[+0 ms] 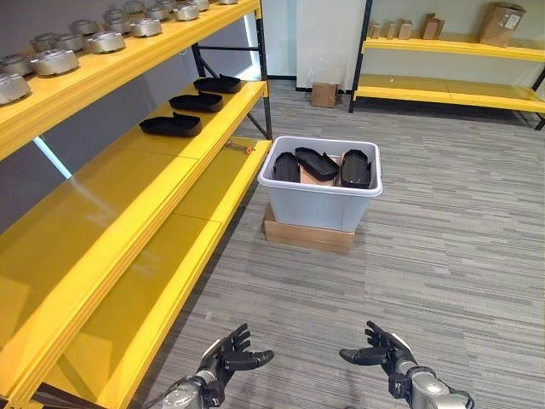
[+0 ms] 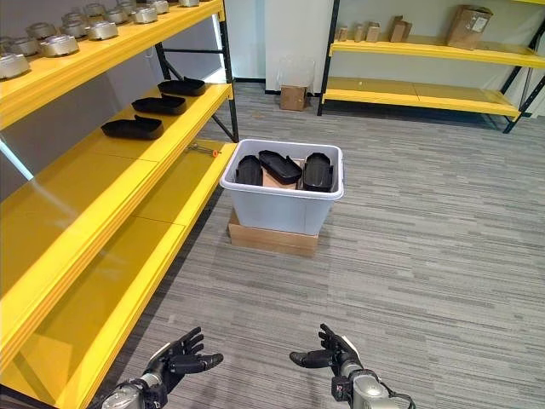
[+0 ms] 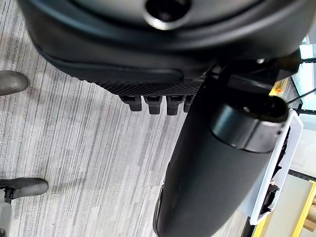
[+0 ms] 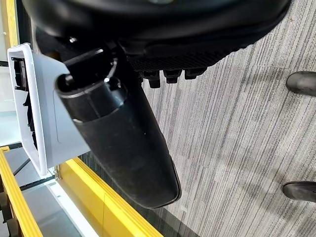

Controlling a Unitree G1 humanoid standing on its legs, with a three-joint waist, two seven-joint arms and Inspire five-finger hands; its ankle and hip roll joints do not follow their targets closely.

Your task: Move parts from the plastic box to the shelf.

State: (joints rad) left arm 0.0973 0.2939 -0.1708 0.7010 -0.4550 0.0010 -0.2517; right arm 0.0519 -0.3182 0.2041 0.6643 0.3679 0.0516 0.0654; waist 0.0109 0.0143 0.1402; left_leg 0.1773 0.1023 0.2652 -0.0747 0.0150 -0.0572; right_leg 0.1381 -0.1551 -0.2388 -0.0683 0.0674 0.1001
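Three black parts (image 1: 322, 164) sit in the plastic box (image 1: 319, 204), which stands on a flat cardboard base (image 1: 308, 236) on the floor, near the outer edge of the lowest shelf board. Three more black parts (image 1: 171, 125) already lie in a row on the middle shelf (image 1: 111, 183), toward its far end. Up on the top shelf (image 1: 94, 72) I see a run of silver metal parts (image 1: 106, 42), too many and cut off at the frame edge to count. One small orange-tipped tool (image 1: 239, 147) lies at the lower shelf's far edge.

Both my robot hands are empty: left robot hand (image 1: 228, 355) and right robot hand (image 1: 381, 350) hang low in front of me, fingers relaxed and spread, holding nothing, well apart from the box.

Step in hand, I judge: approach for the next pick. Next move calls for closing on the box, reaching over its rim and taking one black part, then carrying it to the free stretch of the middle shelf.
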